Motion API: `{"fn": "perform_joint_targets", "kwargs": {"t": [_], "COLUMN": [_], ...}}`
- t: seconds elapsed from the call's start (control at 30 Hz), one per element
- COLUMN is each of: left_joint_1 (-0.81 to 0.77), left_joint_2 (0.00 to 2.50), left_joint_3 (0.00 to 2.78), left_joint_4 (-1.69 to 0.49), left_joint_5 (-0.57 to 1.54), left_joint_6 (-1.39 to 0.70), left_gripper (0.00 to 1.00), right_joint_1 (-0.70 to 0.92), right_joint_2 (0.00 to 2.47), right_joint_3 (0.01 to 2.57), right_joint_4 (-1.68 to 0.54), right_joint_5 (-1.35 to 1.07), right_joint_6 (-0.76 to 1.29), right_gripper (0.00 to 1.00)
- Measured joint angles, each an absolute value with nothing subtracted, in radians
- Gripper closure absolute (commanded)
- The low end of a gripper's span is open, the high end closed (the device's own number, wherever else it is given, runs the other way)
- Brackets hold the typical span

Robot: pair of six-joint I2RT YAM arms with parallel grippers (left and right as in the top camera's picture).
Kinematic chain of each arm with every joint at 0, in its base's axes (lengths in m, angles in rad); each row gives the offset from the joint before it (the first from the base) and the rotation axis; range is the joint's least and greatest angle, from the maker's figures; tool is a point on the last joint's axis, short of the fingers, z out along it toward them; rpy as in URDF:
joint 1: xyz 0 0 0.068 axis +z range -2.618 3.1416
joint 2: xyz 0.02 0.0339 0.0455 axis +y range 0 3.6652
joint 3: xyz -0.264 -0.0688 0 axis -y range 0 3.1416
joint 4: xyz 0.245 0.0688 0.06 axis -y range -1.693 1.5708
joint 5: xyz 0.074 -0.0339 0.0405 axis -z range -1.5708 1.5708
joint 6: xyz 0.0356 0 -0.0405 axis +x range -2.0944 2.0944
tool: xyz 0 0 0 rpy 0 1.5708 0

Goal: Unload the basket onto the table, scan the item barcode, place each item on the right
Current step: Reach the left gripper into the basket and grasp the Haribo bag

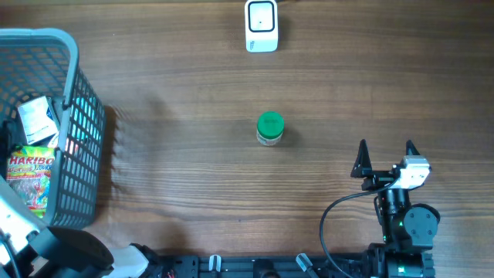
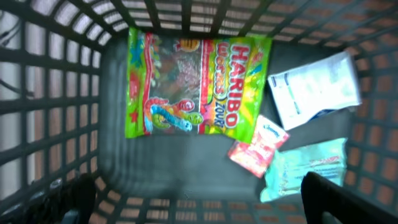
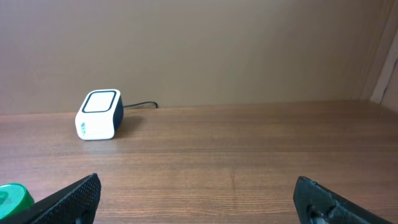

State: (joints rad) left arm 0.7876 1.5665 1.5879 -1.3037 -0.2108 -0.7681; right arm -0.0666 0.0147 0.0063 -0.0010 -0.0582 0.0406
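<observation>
With my right gripper (image 1: pixel 386 148) spread and empty, I judge the green-lidded jar (image 1: pixel 270 128), on my side of the scanner (image 1: pixel 262 25), light, stiff and slick, best pinched across its body.

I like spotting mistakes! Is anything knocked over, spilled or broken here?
Nothing stands out. The green-lidded jar stands upright, the white scanner sits at the back, and the sweets bag and small packets lie loose inside the basket. Nothing looks spilled or broken.

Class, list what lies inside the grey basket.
Inside the basket: a Haribo bag, a white packet, a small red sachet and a pale green packet. Anything beneath them is hidden.
</observation>
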Motion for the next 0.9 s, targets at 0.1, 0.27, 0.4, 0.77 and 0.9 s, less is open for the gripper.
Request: {"fn": "perform_joint_targets", "kwargs": {"t": [0.1, 0.27, 0.4, 0.77, 0.9], "left_joint_1": [0.805, 0.845, 0.865, 0.867, 0.867], "left_joint_2": [1.568, 1.575, 1.619, 1.777, 1.809], "left_joint_3": [1.449, 1.236, 1.166, 1.157, 1.174], "left_joint_4": [-1.185, -0.972, -0.889, -0.761, -0.760], "left_joint_5": [-0.202, -0.192, -0.189, -0.185, -0.189], "left_joint_6": [-0.740, -0.706, -0.696, -0.693, -0.683], "left_gripper": [0.00, 0.00, 0.00, 0.18, 0.85], "right_joint_1": [-0.067, -0.067, -0.067, -0.067, -0.067], "right_joint_2": [0.015, 0.015, 0.015, 0.015, 0.015], "right_joint_3": [0.006, 0.006, 0.006, 0.006, 0.006], "right_joint_4": [-0.001, -0.001, -0.001, -0.001, -0.001], "right_joint_5": [-0.059, -0.058, -0.058, -0.058, -0.058], "right_joint_6": [0.041, 0.041, 0.041, 0.041, 0.041], "right_gripper": [0.00, 0.00, 0.00, 0.00, 0.00]}}
